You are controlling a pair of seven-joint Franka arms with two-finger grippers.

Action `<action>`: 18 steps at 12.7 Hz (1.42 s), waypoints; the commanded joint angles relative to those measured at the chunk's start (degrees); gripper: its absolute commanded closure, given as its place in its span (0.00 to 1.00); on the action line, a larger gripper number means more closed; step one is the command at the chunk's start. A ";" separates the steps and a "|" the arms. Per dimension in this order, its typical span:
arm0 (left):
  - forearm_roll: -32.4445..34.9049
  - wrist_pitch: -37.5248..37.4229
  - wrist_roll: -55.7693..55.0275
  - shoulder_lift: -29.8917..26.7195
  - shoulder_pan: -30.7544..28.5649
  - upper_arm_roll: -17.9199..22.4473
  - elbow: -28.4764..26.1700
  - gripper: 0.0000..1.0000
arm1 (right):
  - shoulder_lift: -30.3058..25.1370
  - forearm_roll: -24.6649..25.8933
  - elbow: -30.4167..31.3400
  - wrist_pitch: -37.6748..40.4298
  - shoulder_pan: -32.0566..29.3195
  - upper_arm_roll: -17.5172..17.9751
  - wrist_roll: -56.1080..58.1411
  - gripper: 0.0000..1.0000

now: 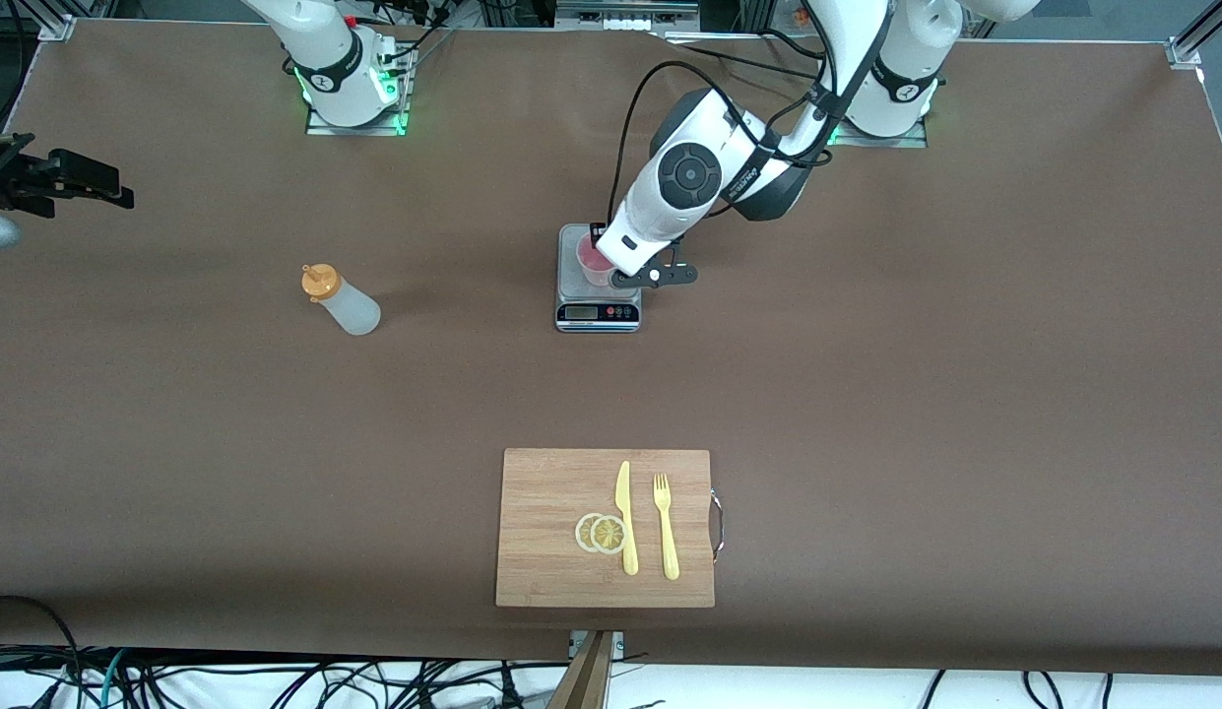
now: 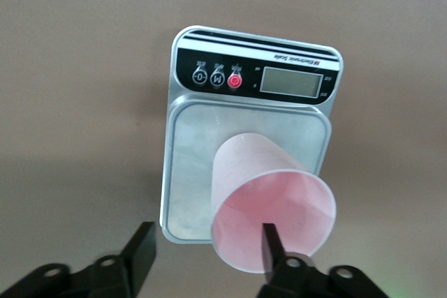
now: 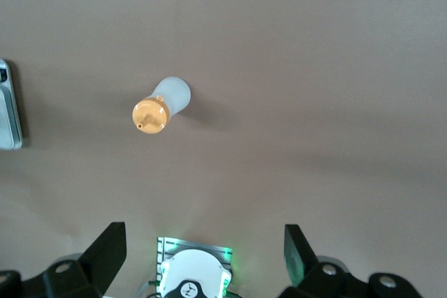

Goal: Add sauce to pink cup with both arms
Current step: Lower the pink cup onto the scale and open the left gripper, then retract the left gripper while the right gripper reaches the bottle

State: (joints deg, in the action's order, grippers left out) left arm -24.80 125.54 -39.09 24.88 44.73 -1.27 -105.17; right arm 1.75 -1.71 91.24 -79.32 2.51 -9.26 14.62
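Note:
The pink cup (image 1: 590, 262) stands upright on the plate of a small silver scale (image 1: 571, 295) near the middle of the table. It also shows in the left wrist view (image 2: 251, 172), on the scale (image 2: 183, 172). My left gripper (image 1: 616, 260) is low over the scale and open (image 2: 206, 239). One fingertip (image 2: 271, 242) shows over the cup's mouth and the other (image 2: 140, 249) is off the plate's edge. The sauce bottle (image 1: 343, 301) stands upright toward the right arm's end (image 3: 162, 105). My right gripper (image 3: 202, 239) is open and empty, high over the right arm's end of the table.
A wooden cutting board (image 1: 551, 483) lies near the front camera with a yellow knife (image 1: 625, 517), a yellow fork (image 1: 665, 527) and two lemon slices (image 1: 601, 533). My right gripper (image 1: 54, 182) sticks in at the right arm's end of the table.

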 commanded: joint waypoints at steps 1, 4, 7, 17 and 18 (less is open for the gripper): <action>-1.30 -4.33 -0.37 -3.33 -0.26 0.47 0.49 0.08 | -0.17 -0.75 -0.71 0.23 -0.05 -0.32 7.93 0.00; -1.22 -11.43 -0.29 -4.40 -2.71 0.74 4.95 0.02 | -0.17 -0.92 -0.18 -1.97 -0.13 -0.58 15.77 0.00; 0.01 -18.55 0.15 -5.53 -8.32 0.83 9.97 0.01 | -0.26 -4.59 3.84 -7.14 -0.40 -1.72 25.86 0.01; 15.83 -38.42 24.81 -13.19 -35.47 0.57 21.40 0.00 | 0.18 -31.04 23.00 -20.69 -0.49 -10.68 72.16 0.01; 16.44 -40.01 27.29 -13.19 -38.20 0.65 22.97 0.00 | 0.70 -34.64 24.93 -20.87 -0.57 -11.91 78.31 0.01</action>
State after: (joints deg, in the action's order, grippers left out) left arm -10.25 89.04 -17.44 11.97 11.25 0.29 -84.93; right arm 3.22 -30.77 111.62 -98.66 2.17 -19.57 83.54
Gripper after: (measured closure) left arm 0.000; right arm 0.009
